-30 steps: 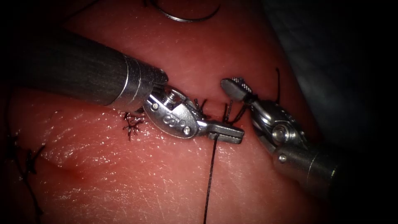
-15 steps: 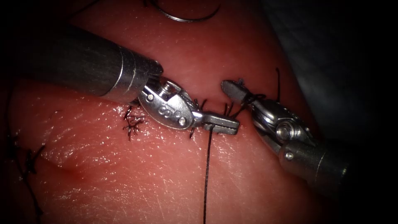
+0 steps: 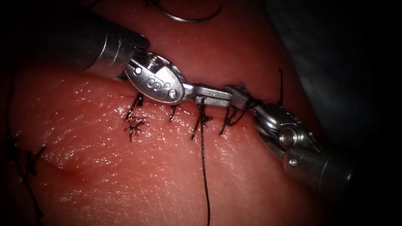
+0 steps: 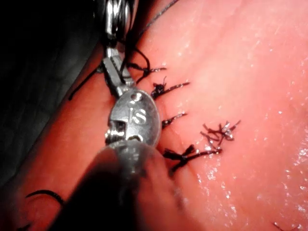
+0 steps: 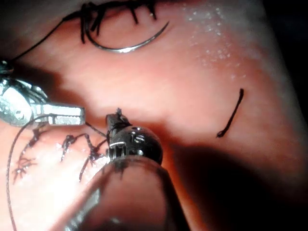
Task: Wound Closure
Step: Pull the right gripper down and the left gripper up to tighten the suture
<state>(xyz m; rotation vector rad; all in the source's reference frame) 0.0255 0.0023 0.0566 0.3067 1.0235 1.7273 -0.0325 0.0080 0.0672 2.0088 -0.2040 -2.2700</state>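
Left tool (image 3: pixel 213 94): jaws closed on the thread (image 3: pixel 204 159), one strand trailing down the tissue (image 3: pixel 125 175). Right tool (image 3: pixel 239 94): jaws closed on thread at the cut. Needle (image 3: pixel 188 17): one, lying free on the tissue, well apart from both tools. Stitches (image 3: pixel 197 121): four.

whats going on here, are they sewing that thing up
Yes. Two robot tools are closing a cut in the tissue, which already carries several stitches. The left hand is shut on the thread that trails down across the tissue. The right hand, thread wound around it, sits tip to tip with the left. The needle lies free on the tissue above the cut, held by neither.
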